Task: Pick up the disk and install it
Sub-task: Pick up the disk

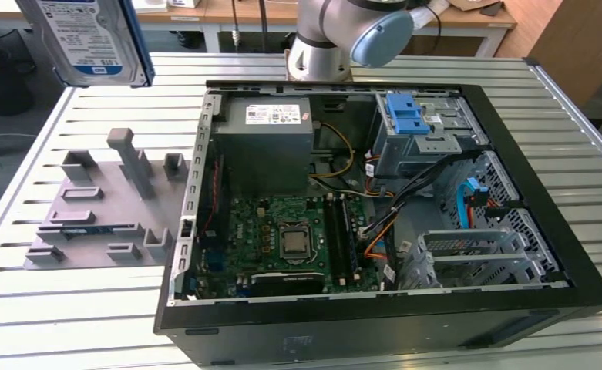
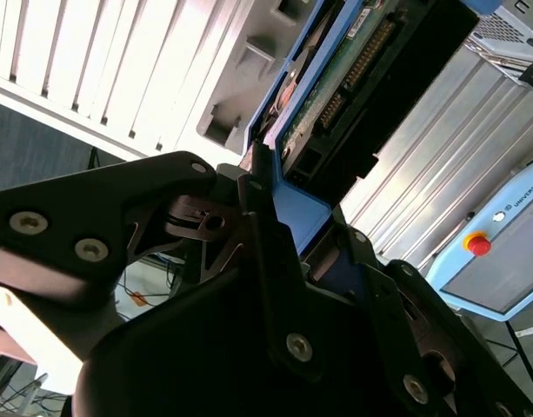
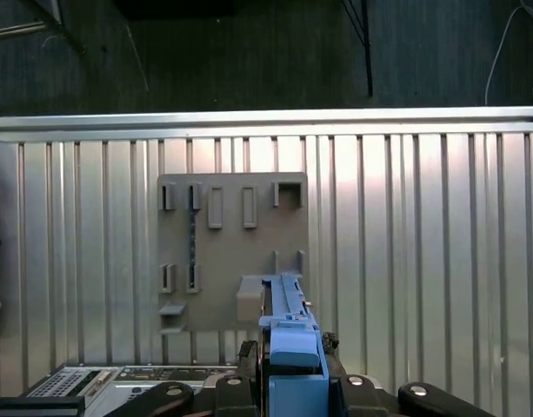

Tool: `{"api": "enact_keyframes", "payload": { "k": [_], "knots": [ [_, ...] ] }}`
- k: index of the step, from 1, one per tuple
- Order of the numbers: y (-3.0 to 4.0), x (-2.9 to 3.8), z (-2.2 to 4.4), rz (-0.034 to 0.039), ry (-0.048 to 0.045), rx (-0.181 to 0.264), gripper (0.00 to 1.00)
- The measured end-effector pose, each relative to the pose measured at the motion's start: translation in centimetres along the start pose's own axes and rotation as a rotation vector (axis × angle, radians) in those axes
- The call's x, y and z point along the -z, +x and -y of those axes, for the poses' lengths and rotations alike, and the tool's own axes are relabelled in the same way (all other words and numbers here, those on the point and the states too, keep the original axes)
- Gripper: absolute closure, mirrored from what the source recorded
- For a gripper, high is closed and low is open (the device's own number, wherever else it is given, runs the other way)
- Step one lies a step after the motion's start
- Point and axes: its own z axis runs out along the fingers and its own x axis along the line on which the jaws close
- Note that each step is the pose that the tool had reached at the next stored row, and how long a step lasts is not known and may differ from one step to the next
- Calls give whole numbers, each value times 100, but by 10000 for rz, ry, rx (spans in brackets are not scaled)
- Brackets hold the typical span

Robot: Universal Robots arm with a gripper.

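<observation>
The disk (image 1: pixel 90 38), silver with a blue-and-white label and blue rails, hangs in the air at the exterior view's upper left, above the table's far corner. In the second wrist view my gripper (image 2: pixel 266 201) is shut on the disk's blue rail (image 2: pixel 294 208), and the drive's circuit-board edge (image 2: pixel 344 78) sticks out beyond the black fingers (image 2: pixel 249 187). In the first wrist view the disk (image 3: pixel 286 308) shows edge-on, clamped in my gripper (image 3: pixel 292 352), high over the grey fixture plate (image 3: pixel 231 252).
An open computer case (image 1: pixel 547 308) lies on the slatted metal table (image 1: pixel 75 308), with its motherboard, power supply and a drive cage with a blue latch (image 1: pixel 408 119). The grey fixture plate (image 1: pixel 95 208) sits beside the case. The arm's base (image 1: pixel 327 46) stands behind the case.
</observation>
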Motion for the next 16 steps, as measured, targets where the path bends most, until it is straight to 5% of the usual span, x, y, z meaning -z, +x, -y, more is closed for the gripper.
{"api": "enact_keyframes", "payload": {
  "k": [16],
  "knots": [
    [60, 0, 178, 0, 0, 0, 64]
  ]
}}
